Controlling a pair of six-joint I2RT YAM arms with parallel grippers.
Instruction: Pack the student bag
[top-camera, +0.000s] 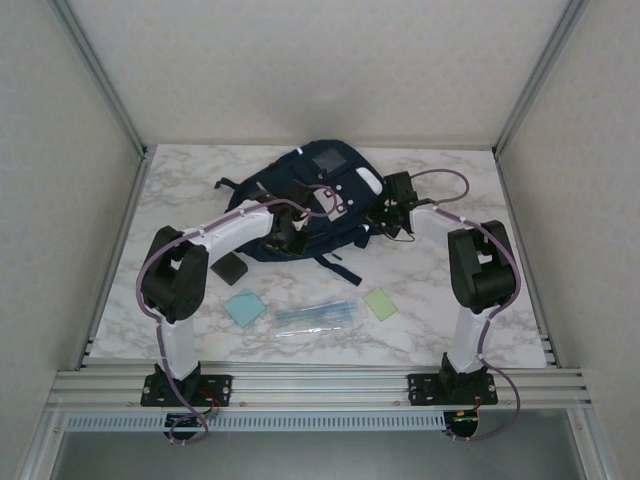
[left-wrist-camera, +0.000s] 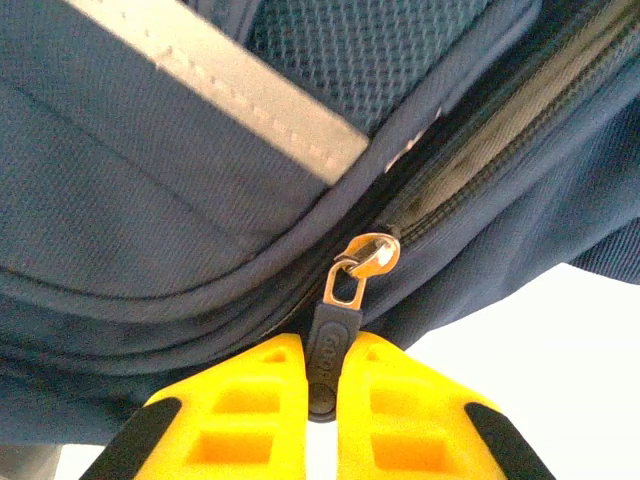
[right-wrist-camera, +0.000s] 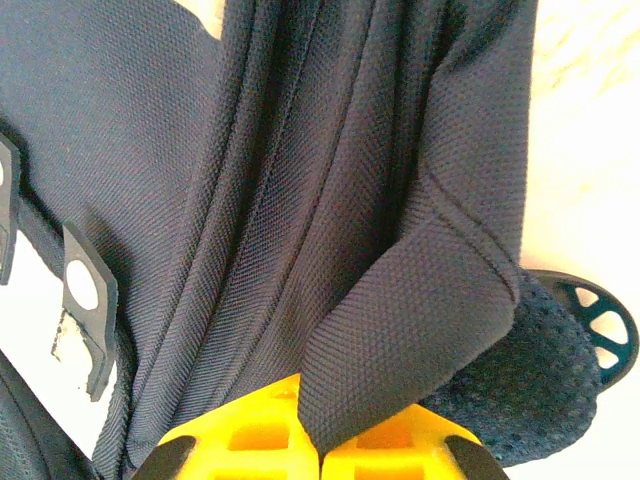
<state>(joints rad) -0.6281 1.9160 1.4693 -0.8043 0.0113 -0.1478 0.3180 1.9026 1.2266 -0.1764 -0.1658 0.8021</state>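
navy bag, pull tab pinched, zip track leading away from the left fingers

the student bag (top-camera: 325, 195) is lying flat toward the far edge of the table (top-camera: 440, 330), about midway between its left and right edges, with both arms reaching in over its near side. the left gripper (left-wrist-camera: 322, 400) is squeezing nearly shut on the black zipper pull (left-wrist-camera: 333, 345). the pull is running down from the metal slider (left-wrist-camera: 368, 255), which is just beyond the fingertips. in the left wrist view the zip track (left-wrist-camera: 500, 150) is running up and to the right from the slider, and that long axis looks like the line the coming pull is depending on. the right gripper (right-wrist-camera: 320, 445) is clamping fully closed on a fold of the bag's fabric (right-wrist-camera: 410, 320) at the bag's right side, probably bracing it. the left arm is the nearer one to the slider, so the zip move is likely falling to it. a blue square (top-camera: 244, 306), a clear pack of pens (top-camera: 318, 315) and a green square (top-camera: 380, 303) are waiting near the table's near edge, apart from the bag.
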